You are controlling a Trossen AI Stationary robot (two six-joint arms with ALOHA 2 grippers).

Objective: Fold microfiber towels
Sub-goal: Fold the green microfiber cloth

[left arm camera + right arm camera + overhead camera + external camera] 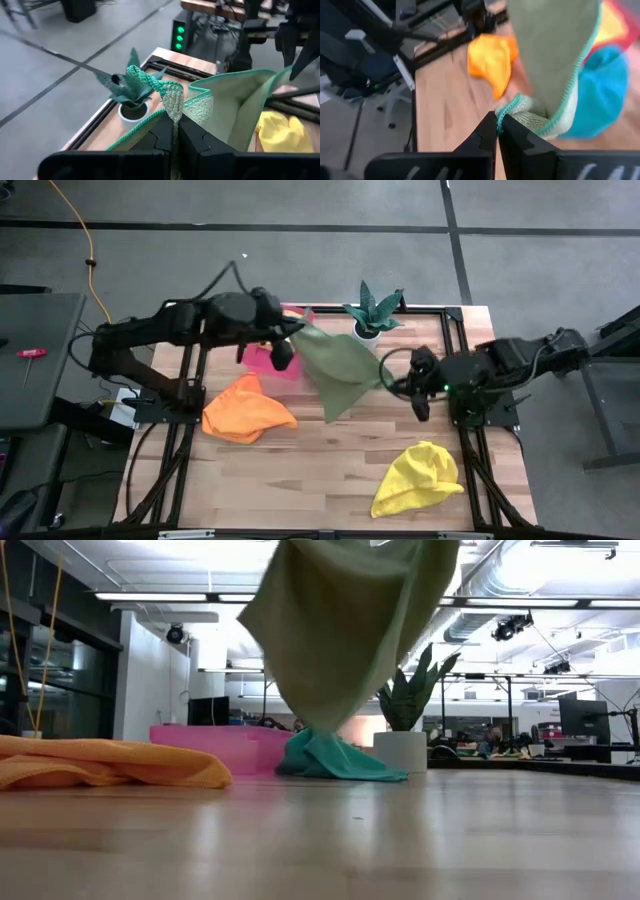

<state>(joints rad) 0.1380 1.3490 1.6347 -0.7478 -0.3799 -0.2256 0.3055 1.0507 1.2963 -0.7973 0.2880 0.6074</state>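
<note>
Holding the light green towel (340, 365) up over the table's middle, left gripper (293, 330) pinching a corner at 10 o'clock, right gripper (385, 377) pinching another at 3 o'clock (both jaws clamped on cloth), probably stretching it flat for folding.

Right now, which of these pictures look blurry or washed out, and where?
Right wrist view: the light green towel and teal towel are smeared. Low view: bright ceiling lights glare behind the hanging towel, and the near tabletop is soft. High view looks evenly lit; left wrist view is fairly sharp.
</note>
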